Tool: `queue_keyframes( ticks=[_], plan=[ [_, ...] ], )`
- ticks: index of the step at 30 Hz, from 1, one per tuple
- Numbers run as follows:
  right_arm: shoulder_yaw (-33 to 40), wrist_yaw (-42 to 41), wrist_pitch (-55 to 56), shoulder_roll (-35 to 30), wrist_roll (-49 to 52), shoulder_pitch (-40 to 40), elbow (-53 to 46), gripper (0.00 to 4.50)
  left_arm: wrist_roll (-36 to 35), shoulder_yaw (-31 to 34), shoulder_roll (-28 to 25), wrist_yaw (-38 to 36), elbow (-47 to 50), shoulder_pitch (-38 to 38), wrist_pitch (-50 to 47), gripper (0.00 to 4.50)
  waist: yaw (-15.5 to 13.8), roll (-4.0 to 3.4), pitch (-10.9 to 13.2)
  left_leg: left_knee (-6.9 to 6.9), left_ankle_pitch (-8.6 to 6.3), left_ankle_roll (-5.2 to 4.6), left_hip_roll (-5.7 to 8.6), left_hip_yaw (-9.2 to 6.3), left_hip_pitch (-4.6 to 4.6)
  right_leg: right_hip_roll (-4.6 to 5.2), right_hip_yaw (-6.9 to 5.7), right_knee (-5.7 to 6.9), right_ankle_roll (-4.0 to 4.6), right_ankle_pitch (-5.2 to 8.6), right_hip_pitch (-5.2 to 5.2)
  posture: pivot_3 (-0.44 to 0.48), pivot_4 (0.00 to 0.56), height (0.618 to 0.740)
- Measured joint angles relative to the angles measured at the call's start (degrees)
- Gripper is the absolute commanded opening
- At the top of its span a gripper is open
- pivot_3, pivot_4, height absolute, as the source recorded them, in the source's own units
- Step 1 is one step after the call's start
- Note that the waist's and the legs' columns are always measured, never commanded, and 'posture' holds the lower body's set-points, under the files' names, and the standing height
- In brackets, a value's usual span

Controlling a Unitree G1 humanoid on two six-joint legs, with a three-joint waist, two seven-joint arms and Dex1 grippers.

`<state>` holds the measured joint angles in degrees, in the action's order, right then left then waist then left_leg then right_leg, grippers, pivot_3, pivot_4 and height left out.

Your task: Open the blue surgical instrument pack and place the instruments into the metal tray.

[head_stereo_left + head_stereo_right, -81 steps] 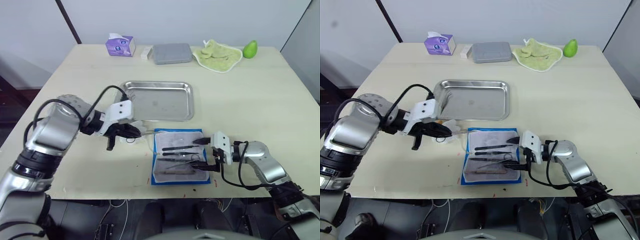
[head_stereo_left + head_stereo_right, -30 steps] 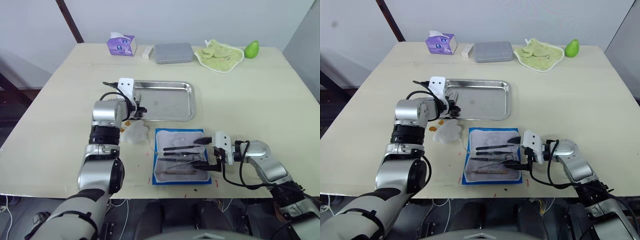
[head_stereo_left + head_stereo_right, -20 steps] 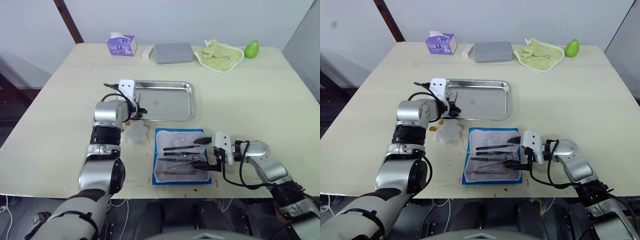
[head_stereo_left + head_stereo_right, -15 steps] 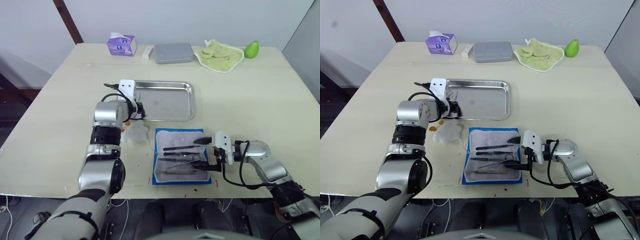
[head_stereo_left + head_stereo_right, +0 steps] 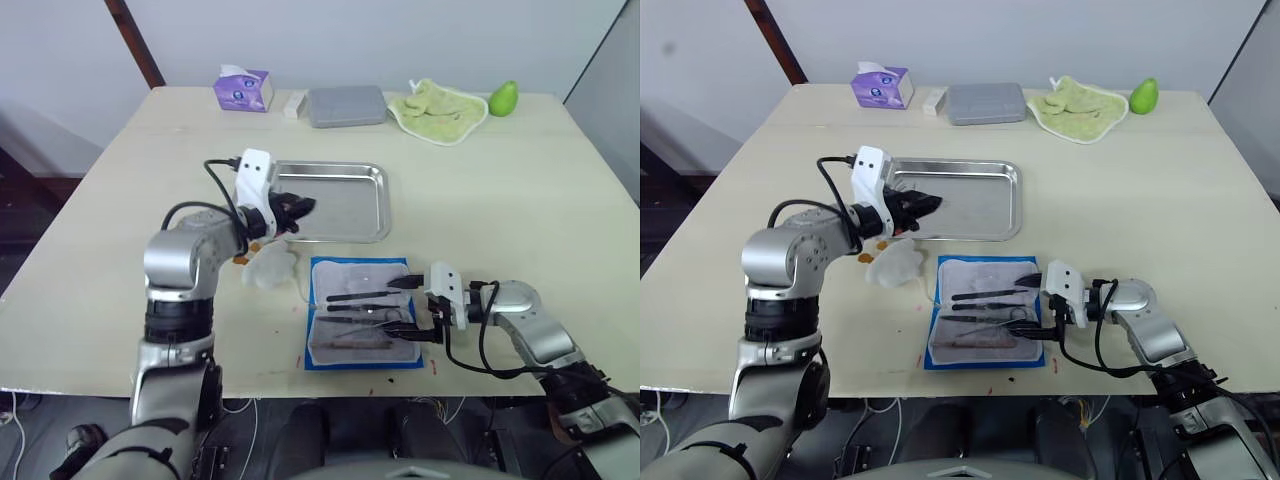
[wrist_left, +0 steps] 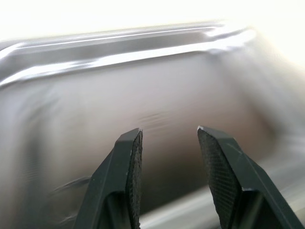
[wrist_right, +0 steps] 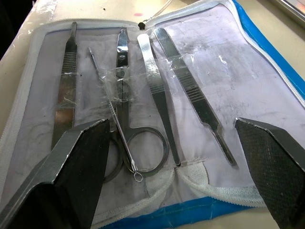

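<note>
Nearest me, my right gripper (image 7: 174, 167) is spread wide at the open pack (image 5: 361, 327), instruments (image 7: 143, 90) still inside on its lining; beyond, my left gripper (image 5: 298, 208), parted and empty, hangs over the tray (image 5: 345, 202)

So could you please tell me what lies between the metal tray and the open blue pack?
In the left eye view, bare tabletop separates the metal tray from the blue surgical instrument pack; a soft white item with orange parts lies just off to the left.

- Silver-grey rounded arm shells, black joints.
- White wrist blocks behind each hand.
- Black cables looping along both forearms.
- Left hand (image 5: 296, 207), right hand (image 5: 414, 306): black fingers (image 6: 127, 162) with cross-hatched pads.
</note>
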<state>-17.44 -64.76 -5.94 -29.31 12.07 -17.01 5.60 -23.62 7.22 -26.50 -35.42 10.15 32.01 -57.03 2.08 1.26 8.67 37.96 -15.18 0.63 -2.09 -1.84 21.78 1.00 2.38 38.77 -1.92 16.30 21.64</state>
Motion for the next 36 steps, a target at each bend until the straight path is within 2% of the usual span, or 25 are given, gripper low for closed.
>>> queue_keyframes(
  ticks=[5, 10, 12, 13, 14, 15, 17, 18, 22, 29, 36],
  plan=[
    [0.44, -0.03, 0.09, -0.06, 0.09, 0.31, 0.04, 4.5, -4.06, -0.66, -6.43, -15.19, 5.25, -10.14, 12.68, 1.97, -0.25, 0.0, 0.0, -0.11, -0.08, -0.16, 0.01, -0.01, -0.03, 0.0, -0.01, -0.06, 0.02, 0.01, -0.01, 0.0, 0.15, 0.74],
    [0.44, 0.02, 0.35, 0.1, 0.13, 0.43, 0.01, 4.5, -5.91, -0.95, -12.67, -30.41, 2.68, -16.01, 24.09, 1.97, -0.2, -0.03, 0.02, -0.2, -0.09, -0.19, 0.03, 0.02, -0.04, -0.06, 0.0, -0.16, 0.04, 0.02, 0.01, 0.0, 0.15, 0.74],
    [0.47, 0.04, 0.4, 0.1, 0.13, 0.5, -0.01, 4.5, -5.89, -0.92, -14.76, -34.42, 0.21, -17.75, 27.45, 1.97, -0.2, -0.04, 0.03, -0.21, -0.1, -0.2, 0.02, 0.03, -0.04, -0.07, 0.0, -0.16, 0.05, 0.02, 0.02, 0.0, 0.15, 0.74],
    [0.53, 0.02, 0.41, 0.09, 0.14, 0.59, -0.05, 4.5, -6.29, -0.65, -16.0, -36.83, -0.9, -18.97, 28.48, 2.48, -0.2, -0.04, 0.03, -0.21, -0.1, -0.2, -0.01, 0.02, -0.03, -0.07, 0.0, -0.18, 0.05, 0.03, 0.02, 0.0, 0.15, 0.74],
    [0.65, 0.03, 0.42, 0.08, 0.16, 0.67, -0.07, 4.5, -7.01, -0.29, -16.82, -38.39, -1.77, -19.68, 28.98, 2.72, -0.25, -0.04, 0.03, -0.21, -0.1, -0.21, -0.01, 0.02, -0.03, -0.06, -0.01, -0.19, 0.04, 0.03, 0.02, 0.0, 0.15, 0.74],
    [0.65, 0.04, 0.42, 0.08, 0.17, 0.68, -0.08, 4.5, -7.7, 0.4, -17.83, -39.99, -2.53, -20.58, 29.37, 3.19, -0.24, -0.04, 0.04, -0.21, -0.1, -0.21, -0.02, 0.02, -0.02, -0.07, -0.02, -0.21, 0.04, 0.03, 0.03, 0.0, 0.15, 0.74],
    [0.73, 0.04, 0.42, 0.07, 0.19, 0.72, -0.1, 4.5, -8.21, 1.93, -19.64, -41.79, -3.7, -21.82, 30.05, 4.23, -0.25, -0.05, 0.04, -0.22, -0.1, -0.21, -0.03, 0.01, -0.02, -0.07, -0.02, -0.21, 0.04, 0.03, 0.03, 0.0, 0.15, 0.74],
    [0.81, 0.03, 0.42, 0.05, 0.2, 0.75, -0.13, 4.5, -8.3, 2.98, -20.83, -42.63, -4.45, -22.71, 30.32, 4.45, -0.24, -0.07, 0.05, -0.23, -0.1, -0.21, -0.03, 0.01, -0.03, -0.07, -0.01, -0.22, 0.04, 0.03, 0.03, 0.0, 0.15, 0.74],
    [1.4, -0.05, 0.45, -0.2, 0.37, 0.93, -0.16, 4.5, -9.29, 5.57, -22.85, -44.63, -5.3, -25.51, 31.24, 4.45, -0.5, -0.09, 0.07, -0.25, -0.1, -0.22, -0.04, 0.02, -0.02, -0.03, -0.01, -0.26, 0.02, 0.03, 0.03, 0.0, 0.15, 0.74],
    [1.64, -0.29, 0.45, -0.22, 0.39, 0.8, -0.11, 4.5, -9.28, 5.47, -23.19, -45.2, -5.06, -25.51, 32.95, 4.45, -0.82, -0.09, 0.07, -0.25, -0.1, -0.22, -0.04, 0.04, -0.02, -0.05, 0.01, -0.27, 0.03, 0.03, 0.04, 0.0, 0.15, 0.74],
    [1.76, -0.51, 0.51, -0.2, 0.39, 0.47, 0.0, 4.5, -3.66, -2.56, -20.99, -39.72, -2.22, -20.3, 35.38, 4.45, -1.19, -0.07, 0.07, -0.25, -0.1, -0.22, -0.02, 0.09, -0.02, -0.12, 0.06, -0.28, 0.03, 0.03, 0.04, 0.0, 0.15, 0.74]
  ],
)
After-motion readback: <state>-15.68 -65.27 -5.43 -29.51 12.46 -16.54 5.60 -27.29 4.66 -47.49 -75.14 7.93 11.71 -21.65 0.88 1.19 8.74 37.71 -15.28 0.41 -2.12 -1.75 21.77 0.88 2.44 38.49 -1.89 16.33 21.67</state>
